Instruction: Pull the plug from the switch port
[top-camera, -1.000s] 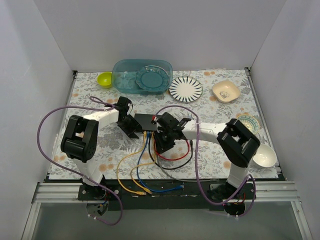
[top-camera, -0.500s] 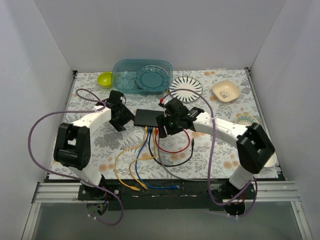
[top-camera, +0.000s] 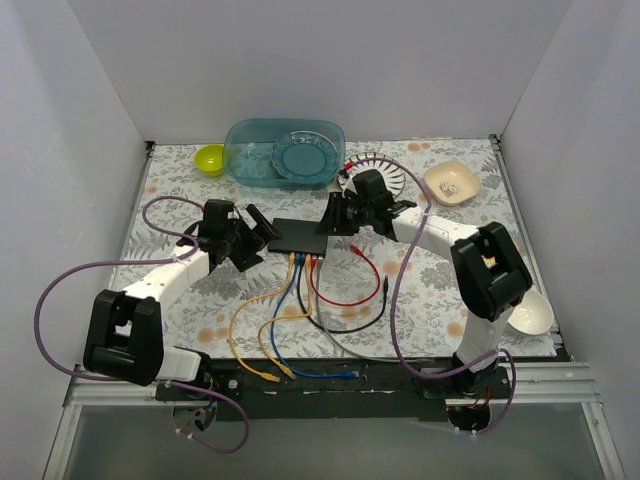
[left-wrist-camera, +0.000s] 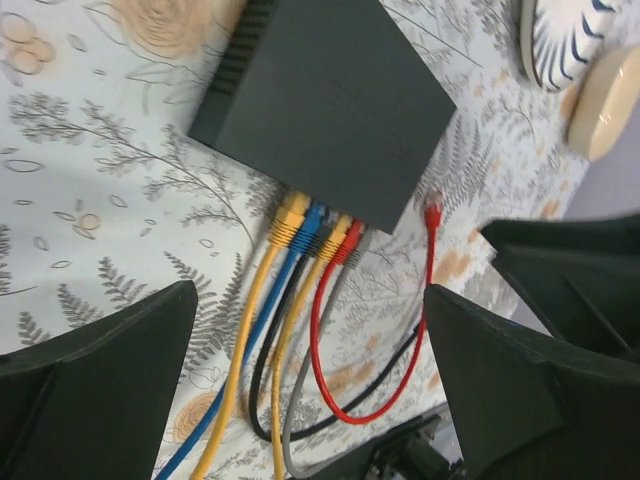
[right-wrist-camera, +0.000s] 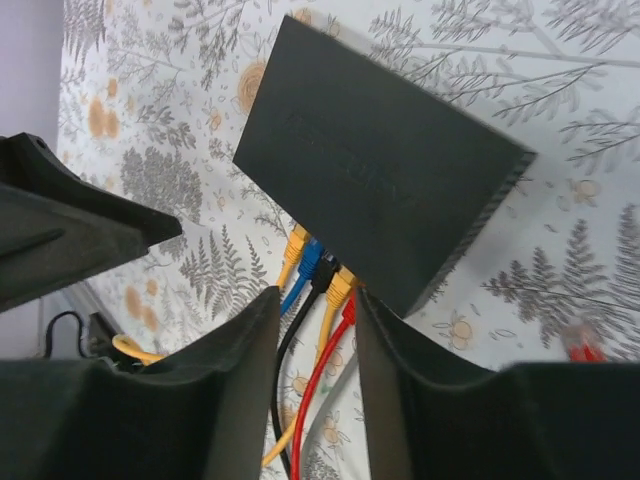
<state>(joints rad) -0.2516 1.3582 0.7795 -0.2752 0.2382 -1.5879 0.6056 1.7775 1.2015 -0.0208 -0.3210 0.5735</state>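
The switch (top-camera: 298, 236) is a flat black box lying mid-table, also in the wrist views (left-wrist-camera: 330, 100) (right-wrist-camera: 375, 180). A row of plugs (left-wrist-camera: 315, 228) sits in its near edge: yellow, blue, black, yellow, red and grey. The red cable's other plug (left-wrist-camera: 432, 210) lies loose on the cloth to the right of the switch. My left gripper (top-camera: 255, 238) hovers left of the switch, open wide (left-wrist-camera: 310, 400), nothing between its fingers. My right gripper (top-camera: 334, 217) hangs over the switch's far right corner, its jaws a narrow gap apart (right-wrist-camera: 318, 400) and empty; the plugs (right-wrist-camera: 322, 272) show through the gap.
A teal tub (top-camera: 285, 152) holding a blue plate, a green bowl (top-camera: 210, 158), a striped plate (top-camera: 372, 180) and a beige bowl (top-camera: 450, 182) line the back. A white bowl (top-camera: 528, 312) sits at the right front. Coloured cables (top-camera: 290, 330) loop toward the front edge.
My right gripper has left the cables and moved away over the switch's far right corner. My left gripper has backed off to the left and opened wide.
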